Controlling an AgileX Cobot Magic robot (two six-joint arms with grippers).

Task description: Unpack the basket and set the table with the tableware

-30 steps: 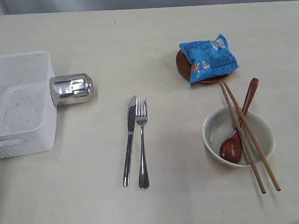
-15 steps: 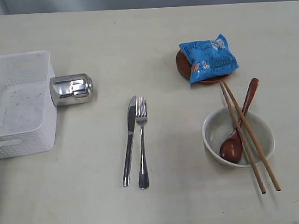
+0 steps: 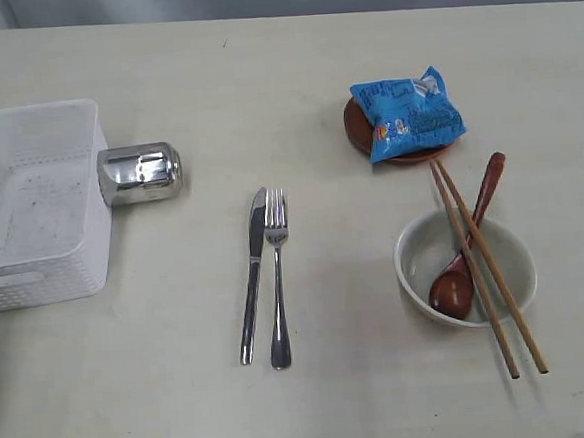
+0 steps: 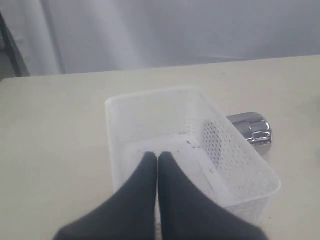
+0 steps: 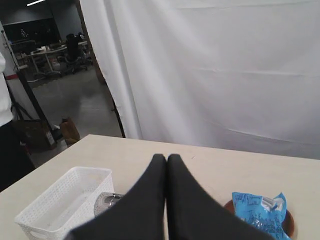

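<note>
The white basket (image 3: 32, 202) stands empty at the table's left, with the steel cup (image 3: 140, 173) lying on its side against its right wall. A knife (image 3: 253, 272) and fork (image 3: 277, 276) lie side by side mid-table. At right, the off-white bowl (image 3: 505, 249) holds the brown wooden spoon (image 3: 465, 252), with chopsticks (image 3: 488, 265) across its rim. The brown plate (image 3: 358, 126) carries a blue snack bag (image 3: 408, 114). Neither gripper shows in the exterior view. My left gripper (image 4: 157, 156) is shut, empty, in front of the basket (image 4: 150, 107). My right gripper (image 5: 166, 158) is shut, empty, raised high.
The cream table (image 3: 292, 79) stretches to a grey backdrop. In the right wrist view a white curtain (image 5: 225, 65) hangs behind the table, with the basket (image 5: 65, 205), cup (image 5: 105, 204) and snack bag (image 5: 260, 207) below.
</note>
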